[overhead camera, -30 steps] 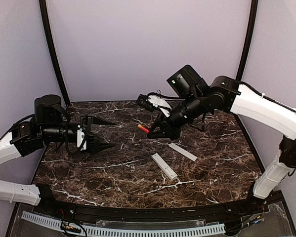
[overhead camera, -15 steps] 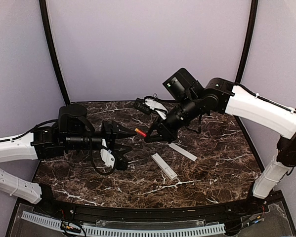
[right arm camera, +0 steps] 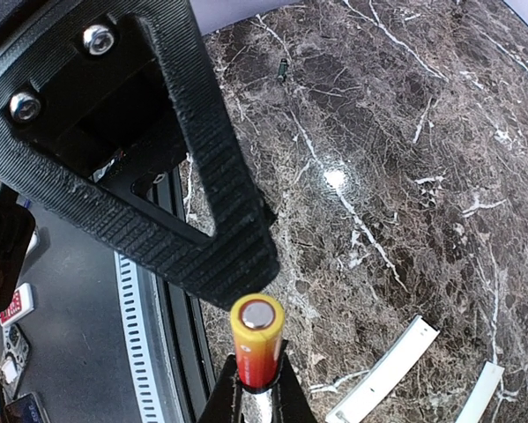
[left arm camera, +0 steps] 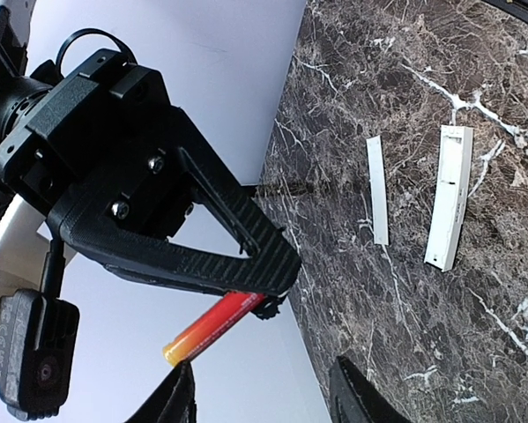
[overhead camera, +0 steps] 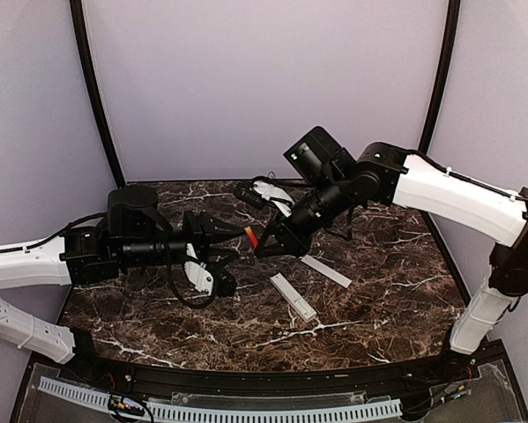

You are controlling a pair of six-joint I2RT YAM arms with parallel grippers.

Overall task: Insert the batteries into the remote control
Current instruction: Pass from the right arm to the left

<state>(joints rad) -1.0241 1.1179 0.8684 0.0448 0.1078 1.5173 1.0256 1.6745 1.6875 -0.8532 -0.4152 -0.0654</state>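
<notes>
A red battery with a yellow end [overhead camera: 251, 236] hangs in the air above the table, and my right gripper [overhead camera: 262, 245] is shut on its red end. In the right wrist view the battery [right arm camera: 257, 339] sticks up from that gripper [right arm camera: 257, 392], metal cap showing. My left gripper [overhead camera: 237, 257] is open and faces it. One left finger [right arm camera: 219, 220] lies close beside the battery's free end. In the left wrist view the yellow tip of the battery [left arm camera: 212, 328] sits just above the left gripper [left arm camera: 264, 397]. The white remote control [overhead camera: 293, 297] lies flat on the table.
A thinner flat white strip [overhead camera: 326, 270] lies on the dark marble table [overhead camera: 158, 326], to the right of the remote. Both show in the left wrist view as remote [left arm camera: 449, 196] and strip [left arm camera: 378, 189]. Lilac walls close off the back and sides.
My left arm has swung right from the table's left side up to the battery, its jaws narrowing. The right arm has carried the battery slightly left toward it.
</notes>
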